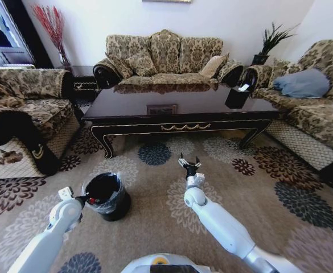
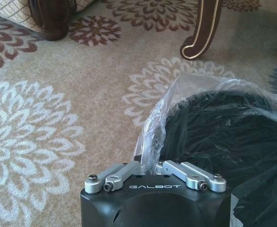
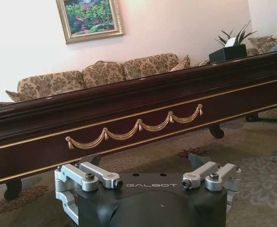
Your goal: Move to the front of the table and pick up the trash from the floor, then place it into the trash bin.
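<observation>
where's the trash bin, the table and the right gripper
trash bin [image 1: 105,195]: head view, on its clear liner.
table [image 1: 183,102]: head view, on its glossy top.
right gripper [image 1: 189,162]: head view, between its open fingertips.

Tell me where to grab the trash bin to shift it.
Probably the rim, from above, on the side nearest the left gripper. The trash bin stands upright with its mouth open, and its round body looks too wide to span. The liner bag folded over the rim may slip.
</observation>
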{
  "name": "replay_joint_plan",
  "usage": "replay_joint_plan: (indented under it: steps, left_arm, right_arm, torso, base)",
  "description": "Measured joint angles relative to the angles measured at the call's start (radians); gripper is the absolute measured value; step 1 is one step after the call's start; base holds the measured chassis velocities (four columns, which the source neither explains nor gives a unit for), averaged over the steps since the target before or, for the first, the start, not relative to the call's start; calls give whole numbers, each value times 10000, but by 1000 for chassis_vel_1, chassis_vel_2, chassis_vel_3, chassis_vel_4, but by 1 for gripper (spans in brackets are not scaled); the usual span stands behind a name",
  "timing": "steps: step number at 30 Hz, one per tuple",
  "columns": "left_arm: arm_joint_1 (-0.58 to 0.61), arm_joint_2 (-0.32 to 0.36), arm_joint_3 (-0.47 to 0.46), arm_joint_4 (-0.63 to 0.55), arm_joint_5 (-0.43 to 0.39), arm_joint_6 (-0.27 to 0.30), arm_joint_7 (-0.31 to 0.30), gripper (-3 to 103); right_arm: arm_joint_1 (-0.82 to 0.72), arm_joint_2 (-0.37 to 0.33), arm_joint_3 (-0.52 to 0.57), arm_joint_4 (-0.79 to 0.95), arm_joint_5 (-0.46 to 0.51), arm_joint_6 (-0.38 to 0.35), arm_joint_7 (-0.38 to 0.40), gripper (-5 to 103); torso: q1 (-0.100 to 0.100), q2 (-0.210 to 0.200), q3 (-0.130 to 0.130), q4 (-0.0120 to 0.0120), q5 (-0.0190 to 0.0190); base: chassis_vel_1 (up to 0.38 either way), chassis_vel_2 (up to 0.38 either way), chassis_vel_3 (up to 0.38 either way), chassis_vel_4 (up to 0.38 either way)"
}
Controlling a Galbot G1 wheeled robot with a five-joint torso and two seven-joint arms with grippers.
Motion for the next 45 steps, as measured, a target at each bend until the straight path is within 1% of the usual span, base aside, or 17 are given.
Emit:
replay_joint_plan:
  steps: [10, 11, 15, 16, 19, 22, 26, 27, 29, 30, 33, 34, 36, 39, 41, 42, 45]
  left_arm:
    - [-72, -42, 322, 65, -18, 161, -355, 3]
    - [-86, -50, 332, 70, -20, 161, -418, 8]
    - [-87, -50, 332, 71, -22, 161, -427, 8]
    - [-64, -51, 328, 91, -31, 161, -480, 25]
    - [84, 93, 166, -113, -169, 222, -781, 41]
    - [370, 328, -140, -515, -327, 301, -1075, 46]
    - [675, 687, -651, -1108, -550, 316, -1431, 64]
    - [727, 766, -780, -1247, -600, 319, -1472, 64]
    - [912, 890, -1329, -1641, -675, 272, -1451, 74]
    - [912, 890, -1329, -1641, -675, 272, -1451, 74]
    - [999, 979, -2184, -2339, -1285, 151, -1500, 90]
    - [993, 997, -2345, -2461, -1302, 114, -1430, 90]
    - [992, 1008, -2513, -2564, -1153, 3, -1127, 96]
    - [1195, 990, -3036, -2800, -441, -614, 492, 100]
    - [1586, 825, -3335, -2920, 57, -1220, 2068, 100]
    - [1586, 825, -3335, -2920, 57, -1220, 2068, 100]
    - [2401, 520, -3754, -2388, 1805, -2850, 5073, 100]
  right_arm:
    - [2, 5, 51, -23, 30, -65, 63, 100]
    - [-5, -27, 81, -23, 32, -67, 63, 100]
    - [-7, -33, 87, -23, 32, -67, 63, 100]
    - [-34, -94, 140, -11, 47, -68, 68, 100]
    - [-47, -144, 180, 27, 64, -78, 114, 100]
    - [-51, -167, 200, 61, 71, -85, 151, 100]
    - [-99, -197, 289, 155, 177, -90, 193, 100]
    - [-124, -217, 317, 211, 265, -91, 200, 100]
    - [-166, -293, 382, 450, 653, -144, 260, 100]
    - [-166, -293, 382, 450, 653, -144, 260, 100]
    - [-146, -471, 414, 574, 702, -184, 255, 100]
    - [-128, -537, 428, 572, 660, -181, 220, 100]
    - [-118, -608, 451, 571, 637, -172, 185, 100]
    - [-124, -822, 670, 563, 493, -64, -85, 100]
    - [-156, -987, 885, 439, 215, 181, -529, 100]
    - [-156, -987, 885, 439, 215, 181, -529, 100]
    - [-335, -1363, 1209, 429, -57, 1003, -2057, 100]
  torso:
    - [0, 0, 0, 1, -1]
    - [0, 0, -1, -1, 0]
    - [0, 0, -2, -2, 1]
    - [0, 1, -1, 0, 1]
    - [1, 1, 0, 0, -4]
    - [1, 0, 0, -2, -2]
    - [1, 0, -1, 7, 3]
    - [1, 0, -1, 4, 3]
    - [1, 0, -1, 1, -1]
    - [1, 0, -1, 1, -1]
    - [1, 0, -1, 2, 1]
    - [1, 0, -1, 1, 0]
    - [1, 0, -1, 1, 0]
    - [1, 0, -1, -2, 1]
    - [1, 0, -1, 0, 2]
    - [1, 0, -1, 0, 2]
    - [1, -1, -1, -1, 0]
  base:
    - [0, 0, 0, 0]
    - [0, 0, 0, 0]
    - [0, 0, 0, 0]
    - [0, 0, 0, 0]
    - [0, 0, 0, 0]
    - [0, 0, 0, 0]
    - [0, 0, 0, 0]
    - [0, 0, 0, 0]
    - [0, 0, 0, 0]
    - [0, 0, 0, 0]
    - [0, 0, 0, 0]
    - [0, 0, 0, 0]
    - [0, 0, 0, 0]
    - [0, 0, 0, 0]
    - [0, 0, 0, 0]
    - [0, 0, 0, 0]
    - [0, 0, 0, 0]
